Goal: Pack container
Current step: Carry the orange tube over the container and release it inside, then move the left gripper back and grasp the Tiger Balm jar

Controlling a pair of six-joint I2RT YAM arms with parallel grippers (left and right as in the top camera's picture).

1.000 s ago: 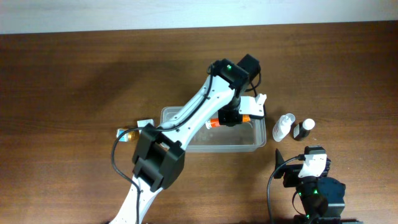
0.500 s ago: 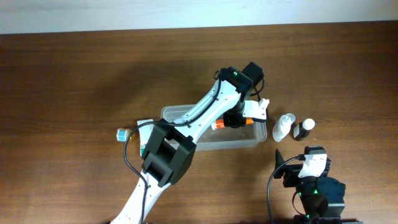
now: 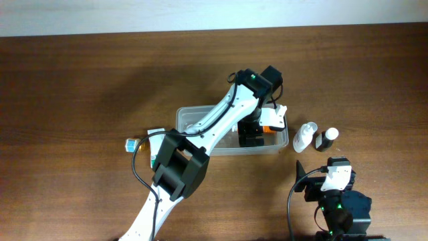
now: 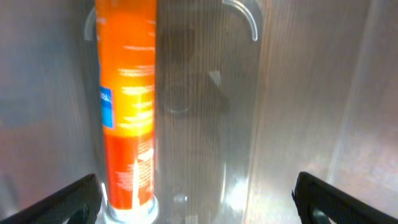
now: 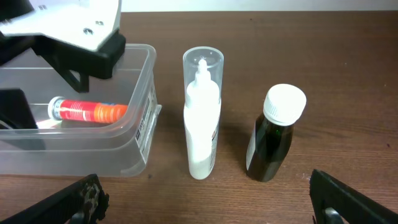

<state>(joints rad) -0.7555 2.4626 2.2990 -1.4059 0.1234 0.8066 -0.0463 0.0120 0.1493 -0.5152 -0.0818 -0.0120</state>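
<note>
Jaws of the right gripper (image 5: pixel 205 200) stood wide apart at the near edge of the wooden table (image 3: pixel 67 100), with nothing between them. Just beyond it, a dark green bottle (image 5: pixel 272 142) with a white cap and a white spray bottle (image 5: pixel 202 134) under a clear cap stood upright side by side, apart from each other. The spray bottle stood just beside the end wall of the container (image 5: pixel 74 158), not touching it. That clear tub sat near the middle of the table, and an orange tube (image 5: pixel 87 112) lay flat on its floor. The left gripper (image 4: pixel 199 202) hung inside the tub over the tube, its fingers spread wide and gripping nothing; the tube lay between them, close to one finger. Off the container's other end, a small blue-and-white item (image 3: pixel 132 144) lay on the wood, too small to identify.
</note>
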